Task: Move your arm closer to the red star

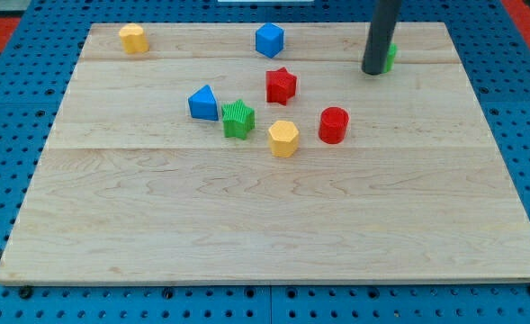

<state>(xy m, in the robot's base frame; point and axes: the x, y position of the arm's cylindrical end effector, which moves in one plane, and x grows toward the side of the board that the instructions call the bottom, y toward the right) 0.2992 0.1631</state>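
Wooden board [273, 216] fills most of the view, and our rod comes down at the far right with my tip [373, 72] resting on the wood. We carry no jaws at all, only this straight dark rod, so nothing can be held or released.

A green block [390, 57] sits just behind the tip, mostly hidden by the rod, so we cannot tell its shape or whether the rod touches it.

The red star [282, 85] lies to the left of the tip and slightly nearer, well apart from it, with bare wood between the 2. Around the star we count 5 more blocks: a blue cube [269, 40] farther away, a blue triangular block [203, 103] and a green star [238, 118] to the near left, a yellow hexagonal block [283, 138] directly nearer, and a red cylinder [334, 124] to the near right. A yellow block [133, 38] sits alone at the far left corner.

We judge the approach has barely begun. The main risk is overshoot: sliding left too fast would strike the star and shove it toward the blue triangular block. Drifting nearer on the way could clip the red cylinder. The green block might also be dragged along if it touches the rod.
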